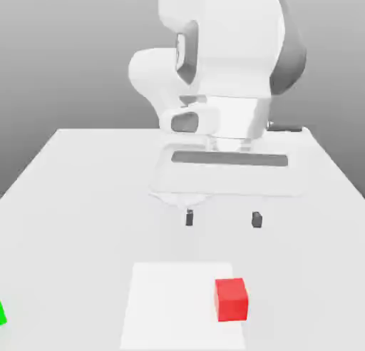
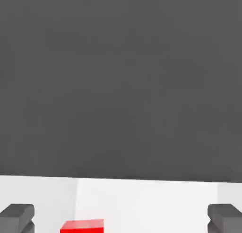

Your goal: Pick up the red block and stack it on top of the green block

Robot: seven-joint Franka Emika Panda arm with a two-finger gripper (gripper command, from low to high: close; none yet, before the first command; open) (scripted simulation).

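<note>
The red block (image 1: 232, 299) is a small cube resting on the white table near the front, slightly toward the exterior view's right. In the hand view the red block (image 2: 82, 225) shows its top face between the two dark fingertips. My gripper (image 1: 222, 218) hangs above the table behind the block, open, its two dark fingertips (image 1: 189, 217) set wide apart with nothing between them. A sliver of the green block (image 1: 2, 314) shows at the exterior view's left edge, far from the gripper.
The white arm's body (image 1: 221, 64) rises behind the gripper at the table's back. A lighter square patch (image 1: 171, 299) lies on the table top under the red block. The table's far edge meets a grey backdrop.
</note>
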